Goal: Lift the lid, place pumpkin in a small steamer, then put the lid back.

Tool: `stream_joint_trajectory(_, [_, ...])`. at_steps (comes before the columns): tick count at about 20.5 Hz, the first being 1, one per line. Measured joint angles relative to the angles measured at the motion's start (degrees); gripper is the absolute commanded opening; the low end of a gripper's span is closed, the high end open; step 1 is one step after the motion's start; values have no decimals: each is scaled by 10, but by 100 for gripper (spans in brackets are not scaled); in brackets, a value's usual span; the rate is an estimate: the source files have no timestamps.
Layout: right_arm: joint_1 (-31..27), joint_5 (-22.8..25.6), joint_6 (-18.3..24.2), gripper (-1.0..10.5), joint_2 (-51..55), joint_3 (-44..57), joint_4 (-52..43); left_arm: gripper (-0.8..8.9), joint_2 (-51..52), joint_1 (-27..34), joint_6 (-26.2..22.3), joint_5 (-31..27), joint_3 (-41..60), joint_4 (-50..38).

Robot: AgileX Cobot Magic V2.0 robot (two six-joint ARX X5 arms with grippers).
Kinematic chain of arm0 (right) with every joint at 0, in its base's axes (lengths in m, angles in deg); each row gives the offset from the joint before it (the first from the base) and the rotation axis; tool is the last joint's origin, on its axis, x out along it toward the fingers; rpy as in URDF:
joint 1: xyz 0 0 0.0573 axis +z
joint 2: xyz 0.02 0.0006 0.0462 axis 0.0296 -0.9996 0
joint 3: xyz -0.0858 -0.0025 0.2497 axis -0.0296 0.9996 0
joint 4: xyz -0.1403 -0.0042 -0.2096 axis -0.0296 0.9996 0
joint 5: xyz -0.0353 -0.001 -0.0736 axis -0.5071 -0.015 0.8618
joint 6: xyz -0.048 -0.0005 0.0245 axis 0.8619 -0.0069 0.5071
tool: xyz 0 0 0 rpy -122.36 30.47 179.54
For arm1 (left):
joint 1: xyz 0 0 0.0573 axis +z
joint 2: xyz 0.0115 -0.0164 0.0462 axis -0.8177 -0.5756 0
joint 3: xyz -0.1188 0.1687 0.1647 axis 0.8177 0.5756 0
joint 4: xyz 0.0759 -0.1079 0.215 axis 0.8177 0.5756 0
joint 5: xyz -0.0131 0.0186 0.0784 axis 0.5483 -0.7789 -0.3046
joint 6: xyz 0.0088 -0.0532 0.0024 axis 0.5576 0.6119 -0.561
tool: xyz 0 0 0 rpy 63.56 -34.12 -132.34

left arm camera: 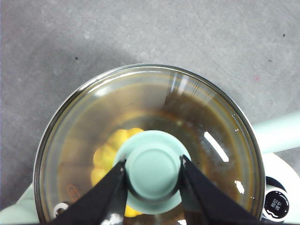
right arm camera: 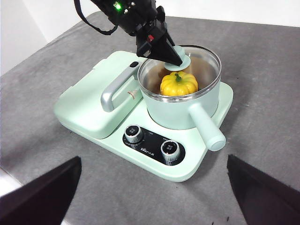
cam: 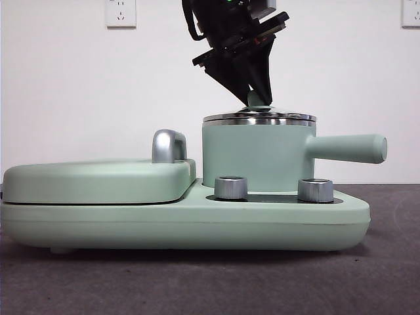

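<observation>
Left gripper (left arm camera: 153, 174) clamped on the mint knob of the lid (left arm camera: 145, 140), one jaw each side, knob dead centre between them; coming down at a slant from above in the front view. Lid seated flat on the rim of the small steamer (cam: 252, 157), concentric, no visible tilt. Pumpkin (right arm camera: 178, 84) already inside, upright, stem up, directly under the knob, seen yellow through the glass in the left wrist view. Steamer parked on the base unit (cam: 184, 223) behind the two silver dials (cam: 231, 187), handle (right arm camera: 206, 127) jutting sideways, well clear of the jaws. Next move, by judgement: release only — open jaws, retract straight up along the knob axis, no side drag. Right gripper (right arm camera: 150, 197) spread wide, empty, well back from the base, waiting.
</observation>
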Motion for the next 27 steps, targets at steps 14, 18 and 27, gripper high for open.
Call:
stream_joint_trajectory(14, [0, 0, -2, 484, 0, 0, 0, 454, -2, 1, 5, 2, -1, 13])
stream_joint_trajectory(18, [0, 0, -4, 484, 0, 0, 0, 474, 8, 10, 16, 1, 2, 50])
stream_joint_trajectory(27, [0, 0, -4, 484, 0, 0, 0, 469, 230, 25, 56, 1, 2, 224])
